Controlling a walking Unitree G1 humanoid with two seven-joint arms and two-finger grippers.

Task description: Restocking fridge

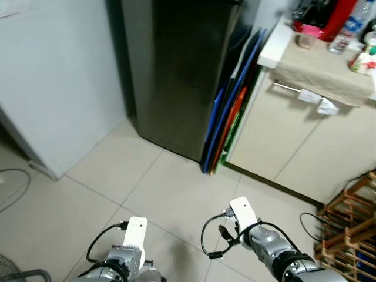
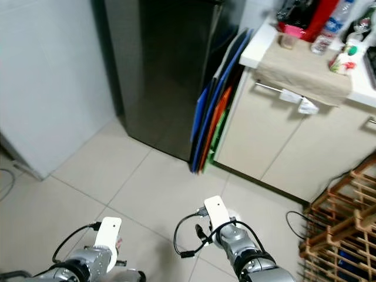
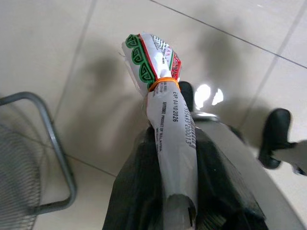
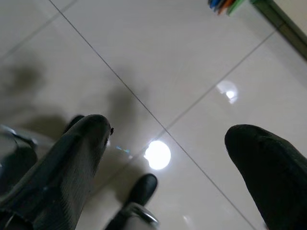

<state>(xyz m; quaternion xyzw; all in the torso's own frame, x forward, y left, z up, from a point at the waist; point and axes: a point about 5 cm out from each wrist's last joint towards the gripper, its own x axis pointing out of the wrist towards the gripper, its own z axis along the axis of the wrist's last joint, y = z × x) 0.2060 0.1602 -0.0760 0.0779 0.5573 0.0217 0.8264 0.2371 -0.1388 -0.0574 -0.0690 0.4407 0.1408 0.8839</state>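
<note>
Left hand (image 3: 172, 191) is clamped on a white packet (image 3: 165, 120), its neck tied with an orange rubber band, low over the tiled floor (image 1: 170, 188). Right hand (image 4: 168, 163) hangs spread wide, holding nothing. Ahead, the dark fridge (image 1: 176, 64) stands closed, coloured boards (image 1: 226, 117) leaning between it and the counter (image 1: 323, 70).

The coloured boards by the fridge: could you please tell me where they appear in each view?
Left eye view: boards, centre, between fridge and cabinet.
Right eye view: same place, slightly further left.
Right wrist view: their lower tips, by the cabinet's base.
Left wrist view: faces a packet and floor tiles.
Shared landmark: the cabinet.
</note>
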